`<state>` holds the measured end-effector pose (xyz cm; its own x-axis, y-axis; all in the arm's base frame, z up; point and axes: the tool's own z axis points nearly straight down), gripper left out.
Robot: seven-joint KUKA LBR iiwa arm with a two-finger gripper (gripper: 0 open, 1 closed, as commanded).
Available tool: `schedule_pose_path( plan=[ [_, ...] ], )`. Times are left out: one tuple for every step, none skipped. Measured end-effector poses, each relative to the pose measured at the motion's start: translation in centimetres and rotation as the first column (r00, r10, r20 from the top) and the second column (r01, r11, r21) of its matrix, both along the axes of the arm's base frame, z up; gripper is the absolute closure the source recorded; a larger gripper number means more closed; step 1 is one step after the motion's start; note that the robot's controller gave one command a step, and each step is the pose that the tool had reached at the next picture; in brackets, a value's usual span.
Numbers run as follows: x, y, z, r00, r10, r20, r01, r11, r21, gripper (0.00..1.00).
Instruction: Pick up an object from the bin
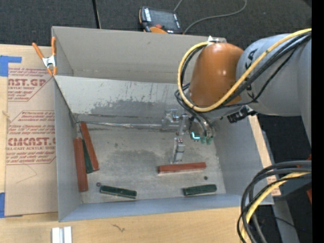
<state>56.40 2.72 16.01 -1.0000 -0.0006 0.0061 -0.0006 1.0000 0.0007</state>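
In the camera view the gripper hangs just behind the middle of a reddish-brown bar. The bar lies flat near the front wall of the bin, its long axis running left to right. Whether the gripper is spread or closed cannot be told.

One red-brown bar: long, narrow, flat-sided. It lies flat on the floor of the bin, right of centre and near the front wall, its long axis running almost crosswise.
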Motion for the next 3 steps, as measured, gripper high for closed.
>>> schedule_pose_path(
  plan=[
    [-6.2, -2.6, -9.4, 0.991, 0.133, -0.003, -0.133, 0.991, 0.001, 0.0],
    [-5.9, -2.6, -9.0, 0.991, 0.133, 0.005, -0.133, 0.991, 0.0, 1.0],
    [-0.9, -2.3, 7.4, 0.982, 0.188, 0.017, -0.188, 0.982, -0.003, 1.0]
  ],
)
